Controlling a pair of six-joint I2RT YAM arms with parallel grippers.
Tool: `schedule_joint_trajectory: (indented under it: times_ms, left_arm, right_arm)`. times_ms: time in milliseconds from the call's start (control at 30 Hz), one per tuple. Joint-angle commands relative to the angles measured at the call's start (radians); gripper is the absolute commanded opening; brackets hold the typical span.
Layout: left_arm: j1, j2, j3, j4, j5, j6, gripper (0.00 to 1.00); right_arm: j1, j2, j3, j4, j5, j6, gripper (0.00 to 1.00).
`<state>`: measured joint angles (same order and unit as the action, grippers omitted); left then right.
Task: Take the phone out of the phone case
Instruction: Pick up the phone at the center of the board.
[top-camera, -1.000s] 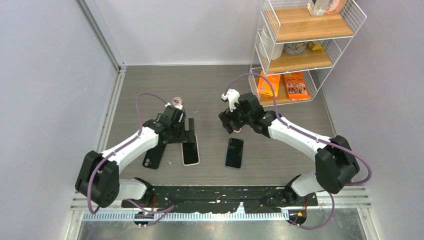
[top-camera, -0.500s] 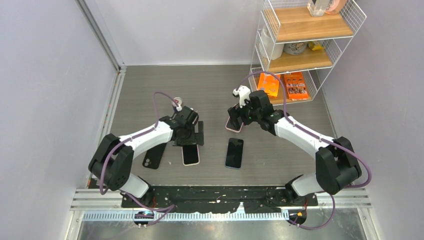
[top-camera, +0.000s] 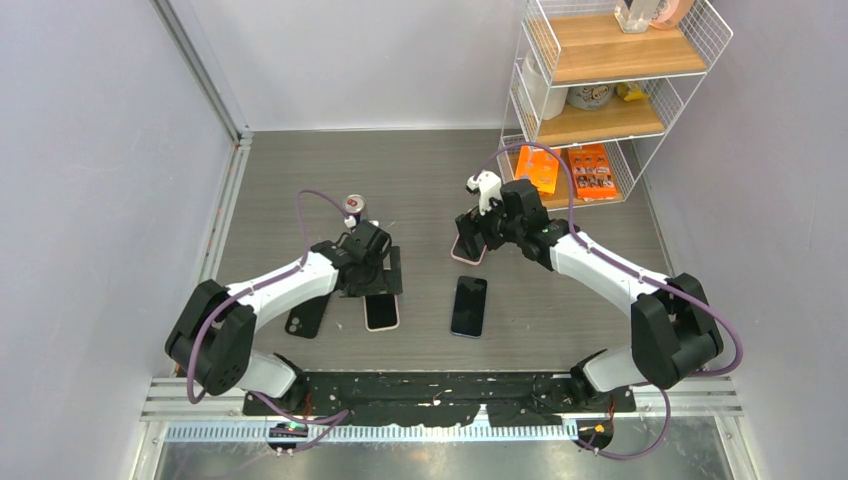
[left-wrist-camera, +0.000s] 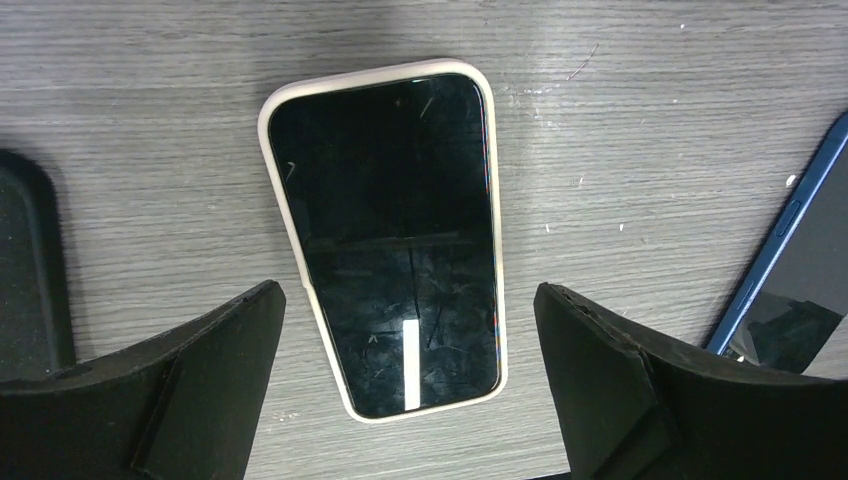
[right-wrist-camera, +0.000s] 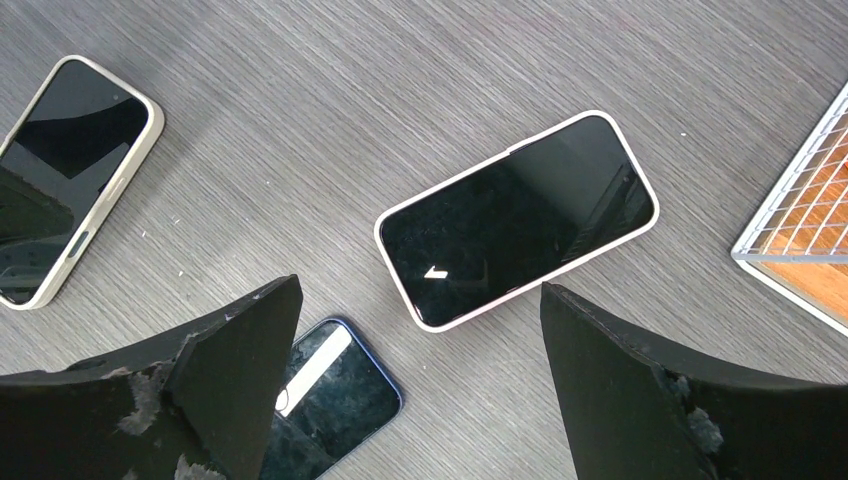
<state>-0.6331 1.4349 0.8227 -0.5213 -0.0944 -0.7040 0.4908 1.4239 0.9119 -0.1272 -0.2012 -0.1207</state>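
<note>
A: Now, state the condition of the left gripper (top-camera: 377, 275).

B: Jaws fully spread, nothing held. In the left wrist view its two black fingers (left-wrist-camera: 160, 385) stand on either side of the cream-cased phone (left-wrist-camera: 390, 235), clear of it. The phone lies flat, screen up, on the grey table (left-wrist-camera: 640, 120).

A: What does the overhead view add?

B: The full layout. A black phone case (top-camera: 305, 316) lies just left of that phone, where the wrist view catches only its edge. A blue phone (top-camera: 469, 306) lies to the right, apart from both.

A: And the right gripper (top-camera: 473, 238)?

B: Also wide open, gripping nothing. From overhead it covers most of a second, white-cased phone (right-wrist-camera: 517, 220), leaving only a corner visible. The right wrist view shows that phone entire: flat, screen up, lying diagonally beyond the fingertips without contact.

A: Does that view show anything else that the overhead view hides?

B: Detail only. The lower corner of the wire shelf (right-wrist-camera: 800, 235) sits at its right edge, near the phone. Whether either gripper touches the table cannot be determined.
</note>
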Motion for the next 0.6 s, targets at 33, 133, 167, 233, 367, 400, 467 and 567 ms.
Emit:
schedule_joint_trajectory:
  times_ms: [33, 133, 167, 233, 367, 400, 467, 567]
  left_arm:
    - [-0.002, -0.017, -0.001, 0.034, -0.043, -0.023, 1.0]
    - [-0.002, -0.003, 0.004, 0.028, -0.055, -0.022, 1.0]
    - [-0.002, -0.001, 0.003, 0.027, -0.063, -0.024, 1.0]
    - [-0.002, 0.002, -0.005, 0.033, -0.07, -0.027, 1.0]
    - [-0.004, 0.029, 0.009, 0.03, -0.066, -0.029, 1.0]
    - [-0.005, 0.038, 0.016, 0.026, -0.063, -0.029, 1.0]
    - [-0.007, 0.055, 0.026, 0.023, -0.056, -0.029, 1.0]
    - [-0.016, 0.076, 0.033, 0.022, -0.056, -0.027, 1.0]
  right_arm:
    - [-0.004, 0.002, 0.01, 0.042, -0.024, 0.015, 0.95]
    - [-0.004, 0.005, 0.014, 0.039, -0.025, 0.015, 0.95]
    - [-0.004, 0.004, 0.013, 0.039, -0.026, 0.015, 0.95]
    - [-0.004, 0.006, 0.014, 0.038, -0.03, 0.015, 0.95]
    - [-0.004, 0.009, 0.013, 0.038, -0.037, 0.016, 0.95]
    - [-0.004, 0.01, 0.013, 0.038, -0.037, 0.018, 0.95]
    - [-0.005, 0.013, 0.013, 0.038, -0.04, 0.018, 0.95]
    - [-0.005, 0.017, 0.013, 0.039, -0.042, 0.019, 0.95]
